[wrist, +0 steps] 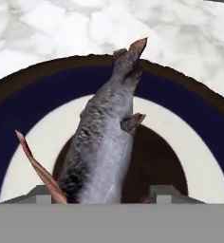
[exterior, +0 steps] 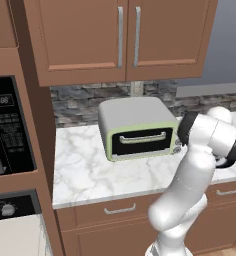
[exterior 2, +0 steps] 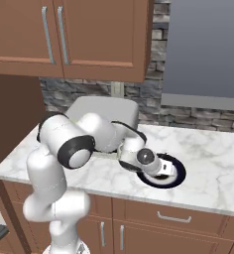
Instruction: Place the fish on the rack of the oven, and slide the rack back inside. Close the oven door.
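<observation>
Here, the fish is seen lying on a round plate with a dark blue ring. The plate rests on the marble counter. The end effector is lowered over the fish, one fingertip on either side; whether it is clenched cannot be told.

Fish on plate (plate on counter)
</observation>
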